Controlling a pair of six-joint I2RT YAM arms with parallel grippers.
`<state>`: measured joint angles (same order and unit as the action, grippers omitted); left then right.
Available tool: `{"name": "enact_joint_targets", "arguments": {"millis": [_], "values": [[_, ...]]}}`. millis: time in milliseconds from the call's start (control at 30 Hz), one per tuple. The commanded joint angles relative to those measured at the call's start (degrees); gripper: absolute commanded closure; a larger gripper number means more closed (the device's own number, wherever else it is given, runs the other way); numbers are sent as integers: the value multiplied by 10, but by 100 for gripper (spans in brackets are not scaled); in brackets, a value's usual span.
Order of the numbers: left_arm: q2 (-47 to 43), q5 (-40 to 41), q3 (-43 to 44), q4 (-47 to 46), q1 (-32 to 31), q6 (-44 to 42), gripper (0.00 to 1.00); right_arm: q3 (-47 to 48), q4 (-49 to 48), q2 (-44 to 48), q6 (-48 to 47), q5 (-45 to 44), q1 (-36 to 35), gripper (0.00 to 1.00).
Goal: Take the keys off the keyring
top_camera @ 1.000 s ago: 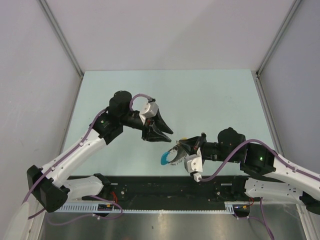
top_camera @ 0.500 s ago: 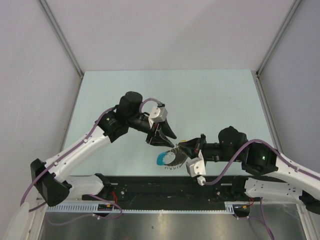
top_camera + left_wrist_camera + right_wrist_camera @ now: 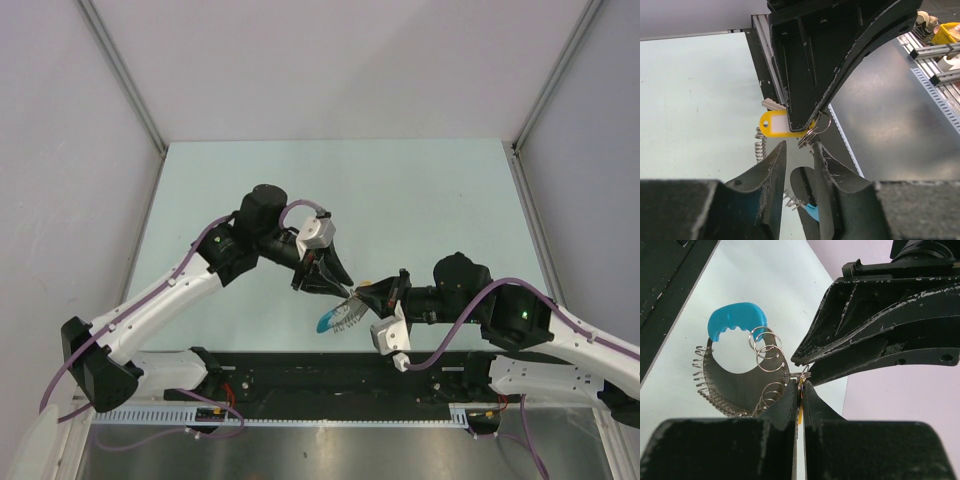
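The left arm reaches from the near left corner out over the table (image 3: 420, 200), elbow raised and forearm angled down and to the right. The right arm comes in low from the right, its forearm close to level and pointing left, so the two grippers meet nose to nose above the table's near middle. The right gripper (image 3: 799, 385) has its jaws pressed together, clamped on the edge of a yellow tag (image 3: 771, 125), with the keyring (image 3: 804, 372) sitting right at its fingertips. The keys (image 3: 338, 315) hang from there below and to the left of the right gripper, clear of the table. They form a curved grey fan edged with fine wire teeth, with a bright blue piece (image 3: 737, 320) at its far end and several loose rings (image 3: 766, 347) lying against it. The left gripper (image 3: 799, 147) points its fingers straight at the keyring. Its jaws stand a little apart, a narrow gap showing between them, and the tips sit just at the ring beside the right gripper's tips. I cannot tell whether they touch the ring, and nothing shows held between them.
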<state>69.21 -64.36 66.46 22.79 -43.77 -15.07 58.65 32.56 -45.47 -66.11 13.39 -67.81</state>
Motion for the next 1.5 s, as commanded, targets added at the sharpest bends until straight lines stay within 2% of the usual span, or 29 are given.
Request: {"name": "enact_joint_targets", "arguments": {"millis": [0, 300, 867, 967, 1100, 1200, 1467], "values": [[-5, -91, 17, 34, -5, -9, 67, 30, -25, 1, -6, -1, -2, 100], [-10, -103, 17, 43, -5, -7, 69, 30, -21, 5, -9, -4, -2, 100], [2, -106, 10, 0, -15, 23, 68, 30, -21, 6, -10, -1, -2, 100], [1, -105, 10, 9, -16, 15, 75, 31, -21, 6, -9, -2, -2, 100], [-1, -96, 10, 31, -17, -3, 92, 30, -21, 8, -3, -8, -3, 100], [-6, -88, 8, 38, -17, -7, 100, 30, -21, 11, 0, -6, -2, 100], [-14, -67, 3, 32, -17, -2, 100, 30, -15, 24, 19, -16, -2, 100]]}}
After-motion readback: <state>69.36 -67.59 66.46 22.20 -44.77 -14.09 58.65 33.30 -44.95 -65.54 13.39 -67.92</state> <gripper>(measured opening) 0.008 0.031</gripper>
